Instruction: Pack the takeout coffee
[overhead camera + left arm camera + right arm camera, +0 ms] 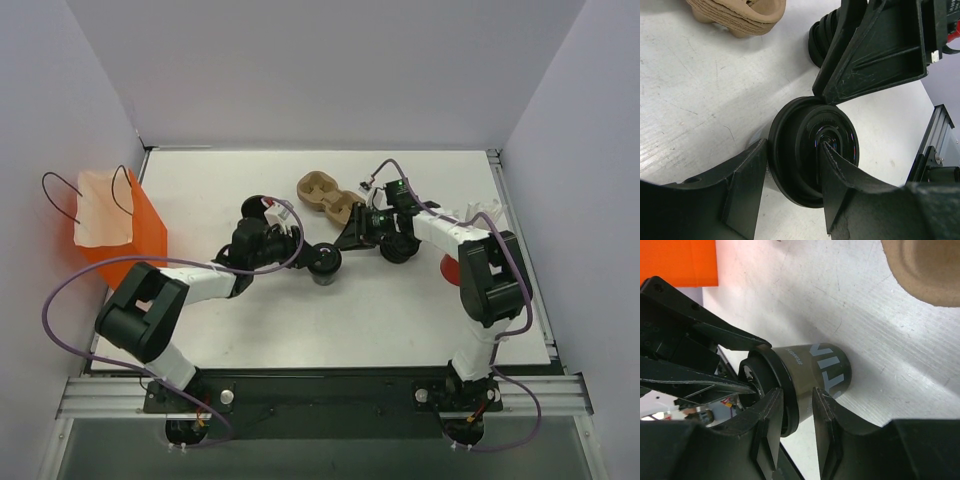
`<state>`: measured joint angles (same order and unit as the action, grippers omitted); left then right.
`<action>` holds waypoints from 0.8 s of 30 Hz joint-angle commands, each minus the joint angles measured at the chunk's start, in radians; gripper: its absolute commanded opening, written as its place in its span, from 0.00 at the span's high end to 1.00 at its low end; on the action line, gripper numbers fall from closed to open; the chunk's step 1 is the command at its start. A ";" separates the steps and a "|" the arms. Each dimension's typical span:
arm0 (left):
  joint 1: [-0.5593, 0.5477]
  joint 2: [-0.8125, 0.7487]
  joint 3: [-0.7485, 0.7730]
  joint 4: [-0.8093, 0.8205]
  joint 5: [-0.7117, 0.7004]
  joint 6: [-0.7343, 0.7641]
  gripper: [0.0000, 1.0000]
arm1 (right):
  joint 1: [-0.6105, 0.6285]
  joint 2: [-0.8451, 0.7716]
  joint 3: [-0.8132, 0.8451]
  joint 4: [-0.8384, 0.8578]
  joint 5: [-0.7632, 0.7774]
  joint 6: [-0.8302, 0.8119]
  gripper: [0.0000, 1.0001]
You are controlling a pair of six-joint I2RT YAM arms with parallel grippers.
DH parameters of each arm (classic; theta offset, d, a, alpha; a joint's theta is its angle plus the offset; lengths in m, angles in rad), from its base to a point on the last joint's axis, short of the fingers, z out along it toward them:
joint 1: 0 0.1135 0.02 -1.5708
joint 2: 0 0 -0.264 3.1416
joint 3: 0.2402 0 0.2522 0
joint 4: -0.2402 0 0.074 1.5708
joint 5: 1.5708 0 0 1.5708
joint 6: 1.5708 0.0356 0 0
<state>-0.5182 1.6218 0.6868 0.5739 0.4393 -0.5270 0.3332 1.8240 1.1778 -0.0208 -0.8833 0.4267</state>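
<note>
The takeout coffee (325, 262), a small olive-brown cup with a black lid, stands mid-table. My left gripper (308, 254) holds it by the lid. In the left wrist view one finger (747, 185) sits against the side of the lidded cup (800, 150) and the other lies across the lid's top. My right gripper (347, 238) reaches in from the right. In the right wrist view its jaws (796, 392) stand a narrow gap apart with the lid's rim between them, beside the cup's wall (815, 365). The left fingers (735, 335) show there on the lid.
A stack of brown pulp cup carriers (325, 195) lies just behind the cup. Loose black lids (398, 248) are stacked under the right arm, with a red object (450, 268) beyond. The orange bag (120, 230) stands open at the table's left edge.
</note>
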 commanded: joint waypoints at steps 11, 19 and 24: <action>-0.020 0.064 -0.119 -0.230 -0.126 0.078 0.47 | 0.006 -0.009 -0.214 0.110 -0.007 0.046 0.78; -0.049 0.087 -0.161 -0.197 -0.192 0.035 0.48 | 0.009 -0.019 -0.375 0.232 0.127 0.110 0.80; -0.060 0.108 -0.184 -0.186 -0.238 0.010 0.50 | 0.032 0.014 -0.449 0.274 0.222 0.133 0.81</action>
<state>-0.5579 1.6161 0.6033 0.7044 0.3367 -0.5812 0.3222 1.7443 0.8661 0.4149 -0.8967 0.6163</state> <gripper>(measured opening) 0.526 0.205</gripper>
